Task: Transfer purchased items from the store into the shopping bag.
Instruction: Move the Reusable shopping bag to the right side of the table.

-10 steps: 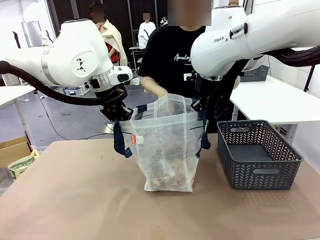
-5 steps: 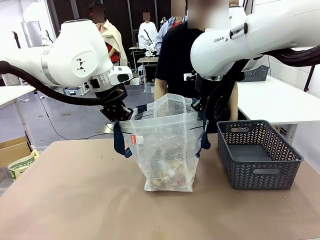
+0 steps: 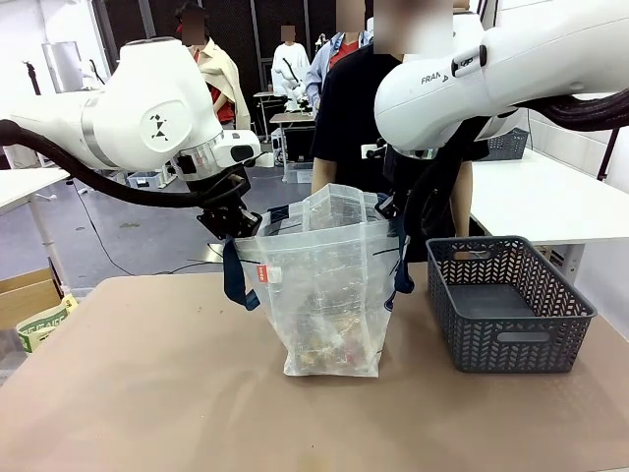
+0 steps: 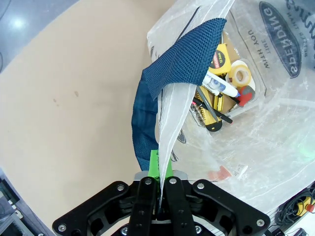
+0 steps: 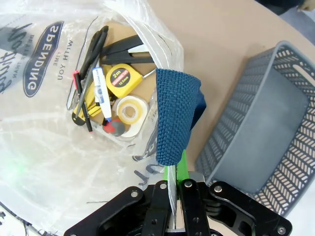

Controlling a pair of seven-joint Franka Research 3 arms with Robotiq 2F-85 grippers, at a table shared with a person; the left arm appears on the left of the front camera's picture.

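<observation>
Person (image 3: 344, 118) has pulled arm out of translucent white plastic tote bag (image 3: 324, 285); left gripper (image 4: 161, 160) and right gripper (image 5: 174, 169) still pinch its rim.

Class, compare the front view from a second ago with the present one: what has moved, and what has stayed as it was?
The person has drawn a hand back from the shopping bag's mouth and straightened up behind it. Nothing was taken or let go. The left gripper and right gripper stay shut on the bag's rim, the purchased items lie inside, and the basket stands unmoved.
</observation>
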